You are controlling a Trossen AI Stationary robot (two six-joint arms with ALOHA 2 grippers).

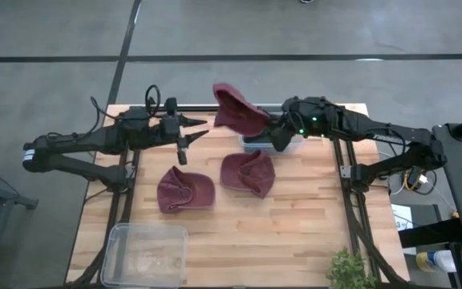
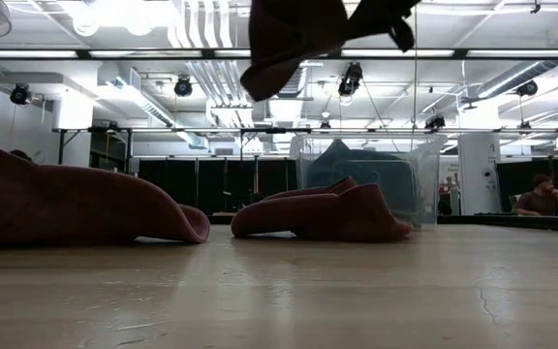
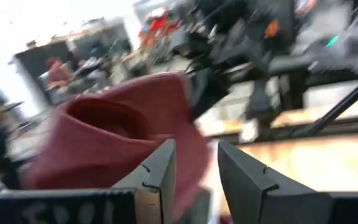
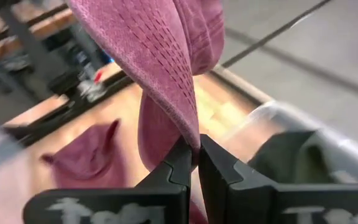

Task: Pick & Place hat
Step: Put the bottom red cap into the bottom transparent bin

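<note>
A maroon cap (image 1: 237,108) is lifted at the table's far side, above the left end of a small clear bin (image 1: 273,144). It also shows at the top of the low view as the cap (image 2: 289,39). My right gripper (image 1: 269,128) is shut on it. My left gripper (image 1: 197,130) is open in the air just left of the cap, touching nothing. In the left wrist view the cap (image 3: 123,130) is beyond my left gripper (image 3: 194,174). Two more maroon caps, one (image 1: 185,190) and another (image 1: 248,172), lie on the table. My right gripper (image 4: 194,158) pinches the cap's stitched brim (image 4: 188,127) at its edge between the two fingers. The fingers come from the table's right side, roughly level. The cap is lifted clear of the table and the bin, and its crown (image 1: 231,100) stretches away from the fingers toward the far-left.
The small bin (image 2: 366,179) holds a dark cloth (image 4: 291,155). A larger clear bin (image 1: 144,253) sits at the near-left corner and a plant (image 1: 350,271) at the near-right edge. A person (image 2: 541,199) sits in the room beyond the table.
</note>
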